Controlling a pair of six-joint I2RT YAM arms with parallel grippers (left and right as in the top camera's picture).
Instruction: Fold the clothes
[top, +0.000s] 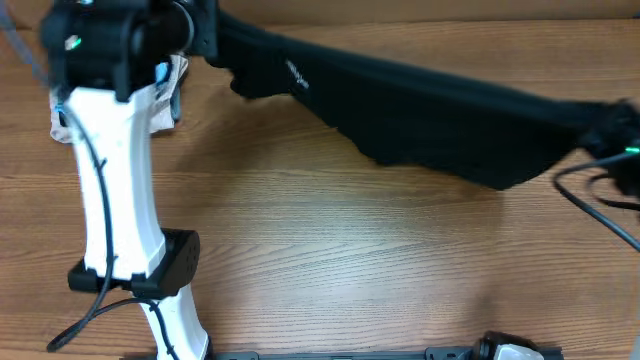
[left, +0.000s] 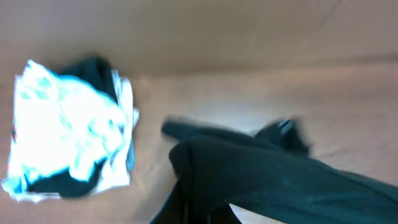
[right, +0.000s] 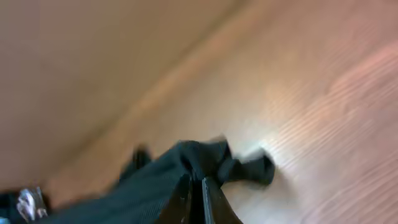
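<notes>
Looks early in the job: shows no fold yet. Holds the black shorts (top: 430, 115) up by both ends, stretched as a long band above the far side of the desk (top: 350, 250), with the lower edge sagging toward the wood; cannot tell whether touching. Shows a small white logo (top: 297, 72) near the left end. Seems clamped on that end with the left end effector (top: 205, 40), judging by the taut cloth, though too blurred in the wrist view to make out fingers. Pinches a bunched corner tight in the right end effector (right: 196, 183) at the other end. Has a heap of light-blue and white clothes (left: 68, 137) lying near the left end, not part of this fold. Remains to lay the shorts flat, bring one half over the other, smooth down and let go.
</notes>
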